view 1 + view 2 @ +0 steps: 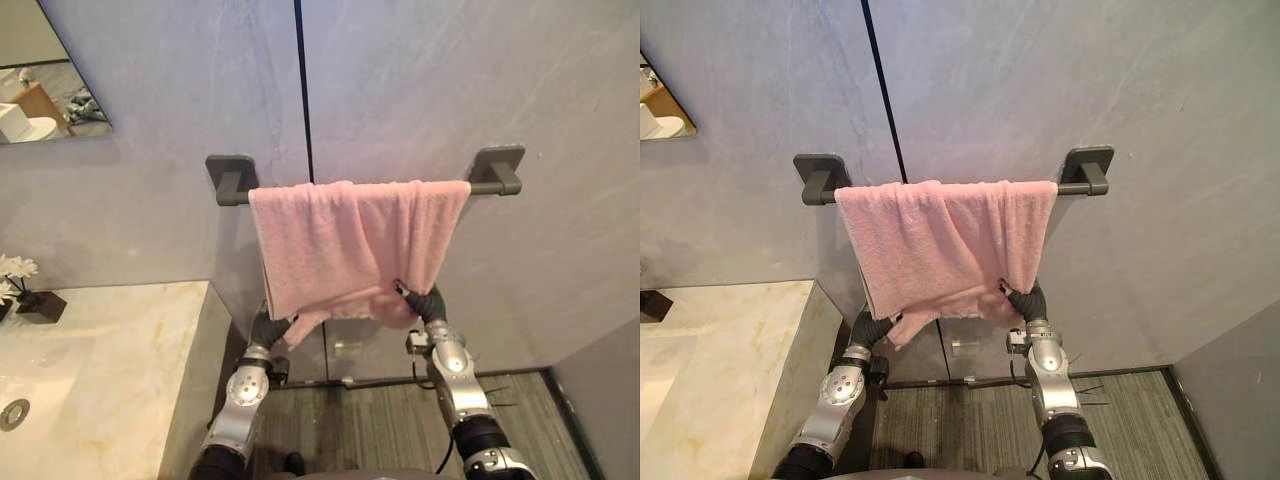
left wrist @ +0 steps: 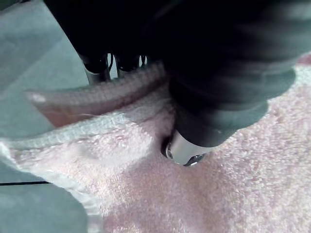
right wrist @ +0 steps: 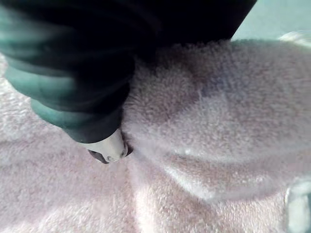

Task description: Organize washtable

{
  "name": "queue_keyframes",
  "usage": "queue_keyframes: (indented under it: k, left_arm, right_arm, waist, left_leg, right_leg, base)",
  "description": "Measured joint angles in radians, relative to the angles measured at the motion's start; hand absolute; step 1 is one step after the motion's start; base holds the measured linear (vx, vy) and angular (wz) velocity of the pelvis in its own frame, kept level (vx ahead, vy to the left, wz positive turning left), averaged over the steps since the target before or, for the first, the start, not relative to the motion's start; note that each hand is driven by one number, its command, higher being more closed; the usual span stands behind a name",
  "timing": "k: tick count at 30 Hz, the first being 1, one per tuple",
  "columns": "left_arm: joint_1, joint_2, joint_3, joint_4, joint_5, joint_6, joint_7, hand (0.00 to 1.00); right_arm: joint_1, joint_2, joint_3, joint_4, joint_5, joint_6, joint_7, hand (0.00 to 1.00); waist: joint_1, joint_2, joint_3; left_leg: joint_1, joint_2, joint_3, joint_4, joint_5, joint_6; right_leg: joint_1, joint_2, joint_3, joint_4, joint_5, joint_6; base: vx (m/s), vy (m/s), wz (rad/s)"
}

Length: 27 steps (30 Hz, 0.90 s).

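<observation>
A pink towel [image 1: 350,240] hangs over a grey bar [image 1: 492,186] on the wall, its folds uneven and its lower edge bunched. My left hand [image 1: 268,328] is at the towel's lower left corner. In the left wrist view its thumb [image 2: 187,150] presses the towel [image 2: 243,194] against the fingers behind the hem. My right hand [image 1: 425,303] holds the lower right part, where the cloth is gathered. In the right wrist view its thumb [image 3: 109,148] is sunk into the towel [image 3: 218,121], and the fingers are hidden under the cloth.
A marble countertop [image 1: 120,340] with a sink [image 1: 14,413] stands at the left, close to my left arm. White flowers in a dark pot [image 1: 30,298] sit at its back. A mirror [image 1: 45,80] hangs at the upper left. Grey striped floor [image 1: 370,420] lies below the towel.
</observation>
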Motion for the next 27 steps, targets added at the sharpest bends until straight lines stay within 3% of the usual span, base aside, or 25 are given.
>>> queue_keyframes:
  k: [6, 12, 16, 19, 27]
  left_arm:
    - [0.012, 0.000, 0.008, 0.019, -0.016, 0.003, 0.005, 0.00]
    - [0.041, 0.001, 0.016, 0.067, -0.042, 0.037, 0.026, 0.00]
    - [0.066, 0.001, 0.045, 0.079, -0.049, 0.044, 0.046, 0.00]
    - [0.087, 0.002, 0.080, 0.063, -0.049, 0.050, 0.065, 0.00]
    - [0.163, 0.006, 0.205, -0.275, -0.070, 0.049, 0.099, 0.00]
  right_arm:
    - [0.040, 0.001, -0.018, 0.017, -0.013, 0.008, -0.034, 0.00]
    - [0.080, 0.003, -0.054, 0.025, -0.020, 0.054, -0.076, 0.00]
    - [0.139, 0.002, -0.080, 0.069, -0.026, 0.110, -0.102, 0.00]
    - [0.192, -0.001, -0.108, 0.066, -0.030, 0.114, -0.120, 0.00]
    - [0.282, -0.009, -0.290, -0.119, -0.029, 0.112, -0.164, 0.00]
  waist:
    - [0.002, -0.011, 0.005]
    - [0.003, -0.023, 0.012]
    - [0.003, -0.021, 0.013]
    - [0.000, -0.020, 0.013]
    - [0.001, -0.016, 0.011]
  left_leg:
    - [0.012, -0.002, 0.000, 0.000, -0.003, 0.003]
    - [0.013, -0.002, 0.004, 0.000, -0.009, 0.000]
    - [0.013, -0.001, 0.011, 0.001, -0.010, 0.000]
    - [0.013, 0.000, 0.013, 0.001, -0.009, 0.000]
    - [0.014, 0.000, 0.013, 0.001, -0.010, 0.000]
  right_leg:
    - [0.015, -0.003, -0.003, -0.001, -0.004, -0.006]
    - [0.015, -0.003, -0.002, -0.003, -0.006, -0.008]
    - [0.015, -0.003, -0.001, -0.005, -0.006, -0.008]
    - [0.013, -0.002, 0.000, -0.003, -0.006, -0.008]
    - [0.007, -0.003, 0.005, 0.006, -0.007, -0.008]
  base:
    - [0.01, -0.005, 0.00]
    - [0.00, 0.000, 0.00]
    - [0.00, 0.000, 0.00]
    - [-0.02, -0.011, -0.02]
    - [-0.01, -0.003, -0.01]
